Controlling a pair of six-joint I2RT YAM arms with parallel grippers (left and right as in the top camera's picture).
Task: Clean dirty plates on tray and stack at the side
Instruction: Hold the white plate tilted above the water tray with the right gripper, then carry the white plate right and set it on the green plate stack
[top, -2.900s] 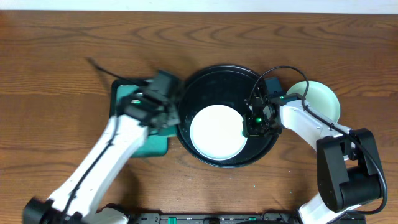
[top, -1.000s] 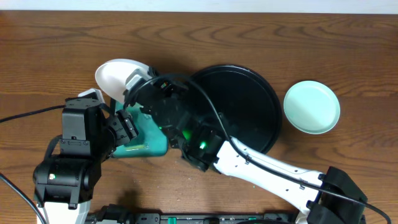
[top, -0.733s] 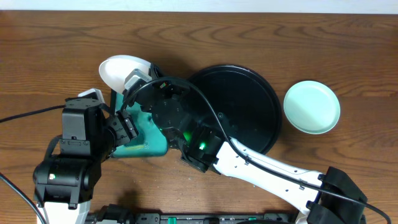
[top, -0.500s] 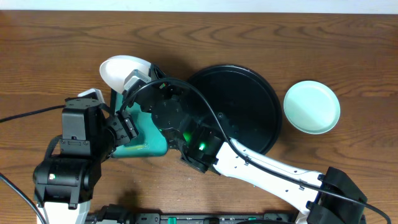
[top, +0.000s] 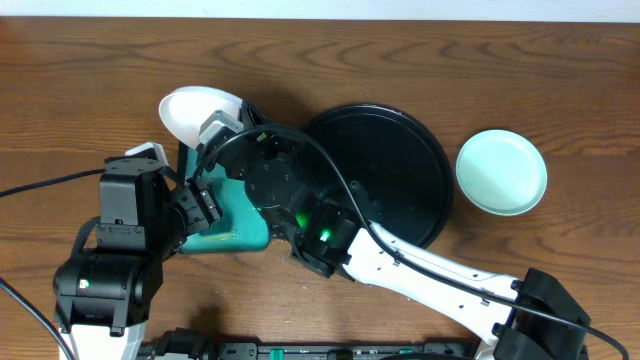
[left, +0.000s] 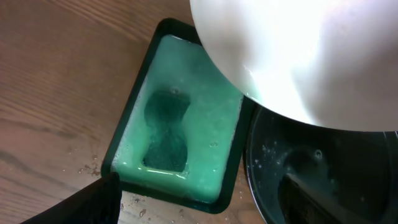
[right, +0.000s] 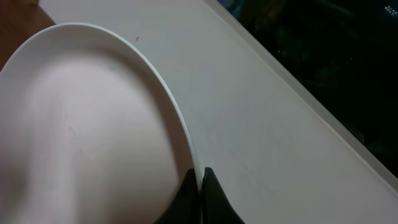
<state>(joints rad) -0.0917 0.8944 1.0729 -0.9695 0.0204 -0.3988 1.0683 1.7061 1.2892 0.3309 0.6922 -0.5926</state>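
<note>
My right gripper (top: 222, 128) reaches across the table and is shut on the rim of a white plate (top: 198, 110), held in the air above the far end of the teal tray. In the right wrist view the fingertips (right: 200, 179) pinch the plate (right: 93, 124) edge. The plate's underside (left: 298, 56) fills the top of the left wrist view. My left gripper (left: 202, 208) is open below it, over the near edge of the teal tray, holding nothing. The round black tray (top: 400, 150) carries no plate. A pale teal plate (top: 502, 172) rests on the table at the right.
A rectangular teal tray with a black edge (top: 232, 232) holds a wet green sponge (left: 180, 137) with a dark dent in its middle. Water drops dot the wood beside it. The right arm (top: 420, 265) lies across the front of the black tray.
The white plate has left the black tray and now hangs at the left over the teal tray in my right gripper. Over the last second it only drifted slightly right.
</note>
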